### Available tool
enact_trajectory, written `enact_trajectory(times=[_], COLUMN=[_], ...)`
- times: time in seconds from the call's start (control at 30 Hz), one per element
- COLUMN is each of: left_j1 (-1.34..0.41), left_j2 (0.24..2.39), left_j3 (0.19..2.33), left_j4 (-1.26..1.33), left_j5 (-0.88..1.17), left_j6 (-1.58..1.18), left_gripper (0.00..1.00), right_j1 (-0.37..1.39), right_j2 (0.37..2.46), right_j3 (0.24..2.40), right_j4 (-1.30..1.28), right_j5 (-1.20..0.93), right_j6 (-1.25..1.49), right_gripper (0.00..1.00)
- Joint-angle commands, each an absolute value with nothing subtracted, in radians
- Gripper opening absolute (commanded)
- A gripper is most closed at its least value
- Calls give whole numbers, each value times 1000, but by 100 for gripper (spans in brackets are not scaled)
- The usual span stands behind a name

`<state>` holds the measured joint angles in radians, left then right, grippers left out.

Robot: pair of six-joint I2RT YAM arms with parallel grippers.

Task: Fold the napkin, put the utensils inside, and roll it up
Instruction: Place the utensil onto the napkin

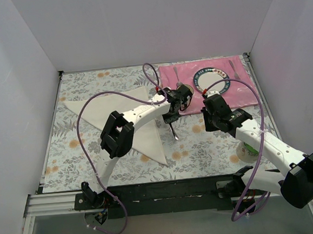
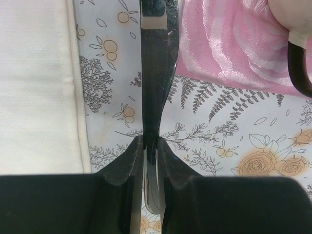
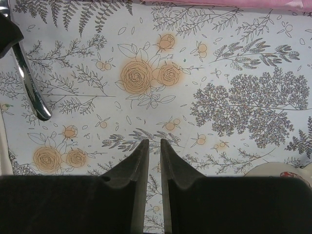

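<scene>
The left gripper (image 2: 151,141) was closed tight on the knife (image 2: 157,73), pinching it across a narrow part of the metal, just off the right edge of the napkin (image 1: 99,108). The napkin lay folded to a triangle, and no utensil was on it yet. The right gripper (image 3: 154,144) hung farther out on that same side, well apart from the napkin. Its fingers were nearly together with a slim gap and nothing between them.

The grip looked thin, so the knife could likely have swivelled or slid out during the swing back over the napkin. Set down too hard or dragged, the knife might have caught the napkin's edge and pulled the fold open. The left arm also reached across the napkin, so a low sweep could have rucked the cloth. The right gripper was close enough to the knife's free end that a careless move risked a knock.

A strip of the napkin was hidden under the left arm. Whether the knife touched the tablecloth (image 3: 234,58) could not be told, nor which end was the blade. In the left wrist view a pale, dark-rimmed shape beyond the napkin's right side was cut off at the corner, so it could not be identified.
</scene>
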<state>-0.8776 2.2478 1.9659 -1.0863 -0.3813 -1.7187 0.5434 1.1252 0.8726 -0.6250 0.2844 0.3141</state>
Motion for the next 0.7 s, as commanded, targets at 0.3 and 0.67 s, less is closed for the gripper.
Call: enact_trajectory(times=[0.3,0.67], left_j1=[-769,-477], left_j2=[1938,1642], left_j3=[1816,1456], left_j4=[-1172,-1065], left_j5=[-477,-376], left_j6=[-1707,-1655], left_gripper=[0,0], right_j1=[538,540], right_j2=[1112,1123], right_j3=[861,861], right_j4=[-588,-584], right_j5=[270,247], right_j6=[305,304], right_gripper=[23,23])
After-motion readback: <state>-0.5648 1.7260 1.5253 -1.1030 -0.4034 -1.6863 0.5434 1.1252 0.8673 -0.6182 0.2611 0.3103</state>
